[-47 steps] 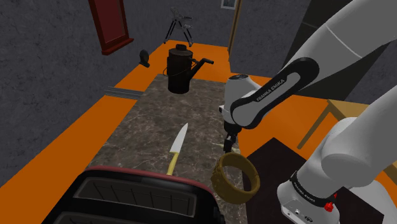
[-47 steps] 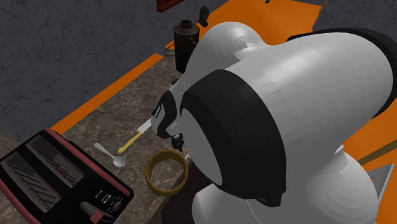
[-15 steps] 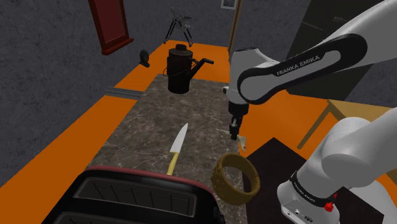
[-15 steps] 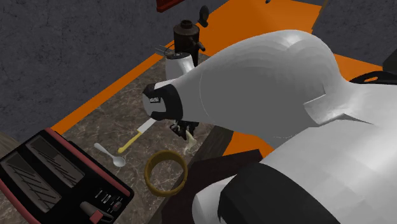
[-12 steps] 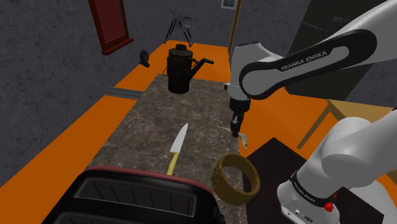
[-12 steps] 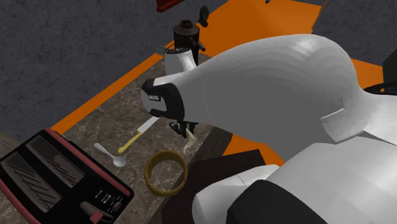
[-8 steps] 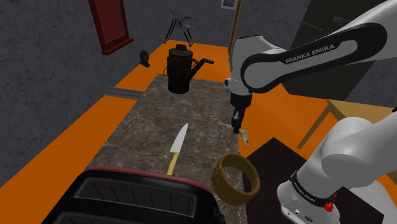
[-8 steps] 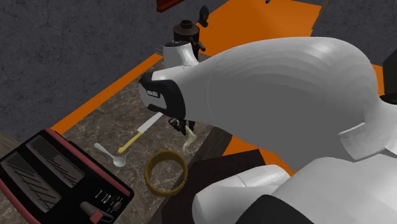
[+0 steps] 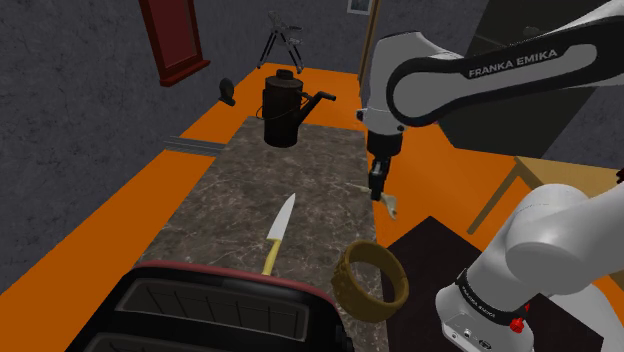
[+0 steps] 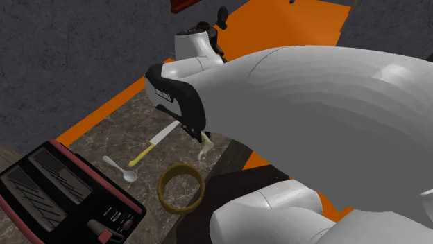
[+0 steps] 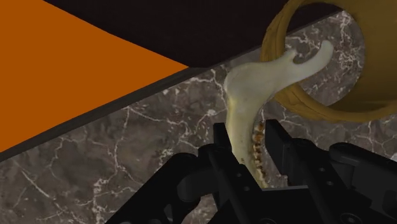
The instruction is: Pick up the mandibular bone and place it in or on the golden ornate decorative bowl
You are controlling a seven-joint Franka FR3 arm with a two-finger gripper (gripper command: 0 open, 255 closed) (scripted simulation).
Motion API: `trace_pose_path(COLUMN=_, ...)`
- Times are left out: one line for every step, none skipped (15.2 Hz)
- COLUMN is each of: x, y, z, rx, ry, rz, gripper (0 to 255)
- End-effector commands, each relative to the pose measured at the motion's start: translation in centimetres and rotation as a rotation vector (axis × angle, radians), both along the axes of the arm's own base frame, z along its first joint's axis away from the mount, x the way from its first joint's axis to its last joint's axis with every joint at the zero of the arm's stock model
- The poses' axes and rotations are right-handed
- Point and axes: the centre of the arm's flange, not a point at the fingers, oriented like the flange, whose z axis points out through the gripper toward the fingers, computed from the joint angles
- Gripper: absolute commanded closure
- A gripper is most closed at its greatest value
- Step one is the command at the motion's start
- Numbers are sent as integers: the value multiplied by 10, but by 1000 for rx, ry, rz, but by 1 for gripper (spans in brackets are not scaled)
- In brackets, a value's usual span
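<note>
A pale, curved jawbone [image 11: 254, 89] with a row of teeth sits between my black fingers [image 11: 277, 137], which clasp its lower part. In the shoulder view my gripper [image 9: 377, 188] hangs above the marble table [image 9: 230, 190], shut on the bone [image 9: 390, 207], whose tip dangles below it. The golden ornate bowl [image 9: 350, 285] stands on the table's near corner, nearer the stand than the bone. In the second exterior view the bone [image 10: 205, 147] hangs above and a little beyond the bowl [image 10: 166, 199]. From the wrist, the bowl's rim [image 11: 305, 105] lies just past the bone's forked end.
A yellow-handled knife [image 9: 280, 228] lies mid-table and a black pot [image 9: 282, 110] stands at the far end. A red-edged black case [image 9: 215, 310] occupies the near end, with a spoon [image 10: 121, 168] beside it. A dark mat [image 9: 430, 250] borders the table by the bowl.
The gripper has risen from the table beside the bowl with the bone in it, climbing steadily and drifting slightly to the shoulder view's right. The bowl, knife and pot have not moved.
</note>
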Motion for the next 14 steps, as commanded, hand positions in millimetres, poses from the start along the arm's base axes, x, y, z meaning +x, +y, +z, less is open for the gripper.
trace_pose_path(x=-18, y=11, z=2, rx=0, ry=0, rz=0, gripper=255)
trace_pose_path(x=-29, y=18, z=3, rx=0, ry=0, rz=0, gripper=255)
trace_pose_path(x=-40, y=26, z=3, rx=0, ry=0, rz=0, gripper=255)
trace_pose_path(x=-51, y=33, z=3, rx=0, ry=0, rz=0, gripper=255)
trace_pose_path(x=-62, y=40, z=4, rx=0, ry=0, rz=0, gripper=255)
trace_pose_path(x=-74, y=47, z=4, rx=0, ry=0, rz=0, gripper=255)
trace_pose_path(x=-85, y=54, z=4, rx=0, ry=0, rz=0, gripper=255)
trace_pose_path(x=-96, y=61, z=5, rx=0, ry=0, rz=0, gripper=255)
trace_pose_path(x=-109, y=69, z=5, rx=0, ry=0, rz=0, gripper=255)
trace_pose_path(x=-109, y=69, z=0, rx=0, ry=0, rz=0, gripper=255)
trace_pose_path(x=-109, y=69, z=-5, rx=0, ry=0, rz=0, gripper=255)
trace_pose_path(x=-109, y=69, z=-11, rx=0, ry=0, rz=0, gripper=255)
trace_pose_path(x=-109, y=69, z=-16, rx=0, ry=0, rz=0, gripper=255)
trace_pose_path(x=-109, y=69, z=-21, rx=0, ry=0, rz=0, gripper=255)
